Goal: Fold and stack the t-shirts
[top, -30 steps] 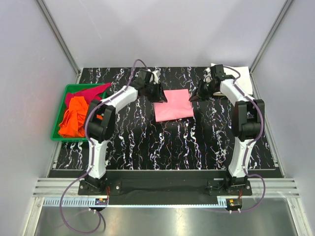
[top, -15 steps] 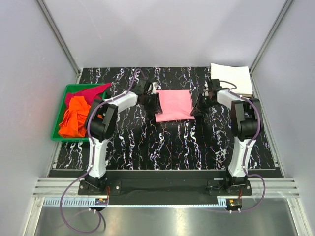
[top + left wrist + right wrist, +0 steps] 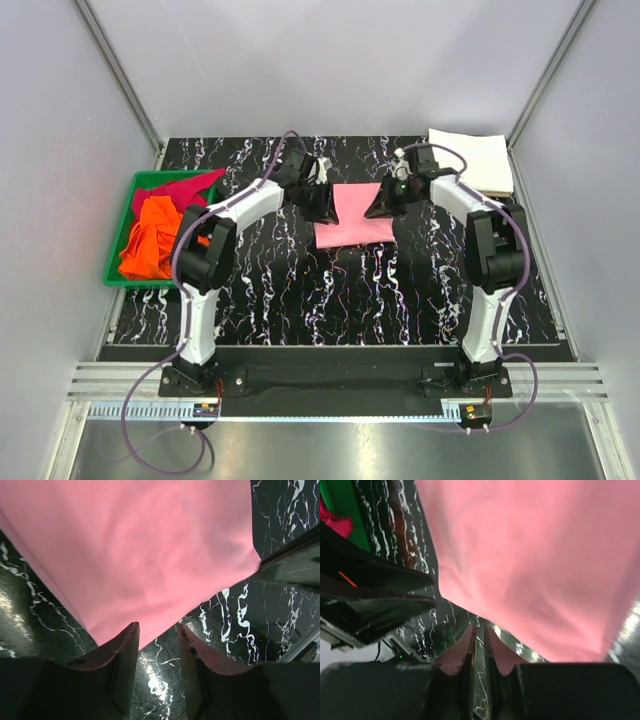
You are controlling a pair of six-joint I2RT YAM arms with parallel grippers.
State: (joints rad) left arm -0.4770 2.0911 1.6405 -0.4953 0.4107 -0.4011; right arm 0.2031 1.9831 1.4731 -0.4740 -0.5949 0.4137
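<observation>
Since the black marbled table [image 3: 330, 300] fills the middle of the top view, everything else sits on it: the green tray [image 3: 143, 181] at the left edge, and the pink t-shirt [image 3: 355, 222] just above the centre of the frame. That shirt lies flat in a folded rectangle, plain and smooth, its lower edge slightly skewed. It looks light, soft and limp, so it will likely sag and come unfolded if lifted from one point. I judge the safest hold to be a pinch at both side edges or at two corners together, with all layers caught in one bite.

A white t-shirt [image 3: 470, 160] rests folded at the upper right corner of the table, well apart from the pink one. An orange t-shirt [image 3: 150, 240] lies crumpled in the tray, with a dark magenta-red t-shirt [image 3: 180, 188] bunched above it and reaching the tray's upper right corner.

The left gripper [image 3: 322, 207] hangs at the pink shirt's left edge and the right gripper [image 3: 382, 206] at its right edge. In the left wrist view the left fingers [image 3: 120, 665] stand apart with bare table between them, tips at the cloth's edge, clamped on nothing. In the right wrist view the right fingers [image 3: 457, 655] are drawn almost together, with only a thin dark slit between. No cloth shows in it, though whether the tips nip the hem I cannot tell.
</observation>
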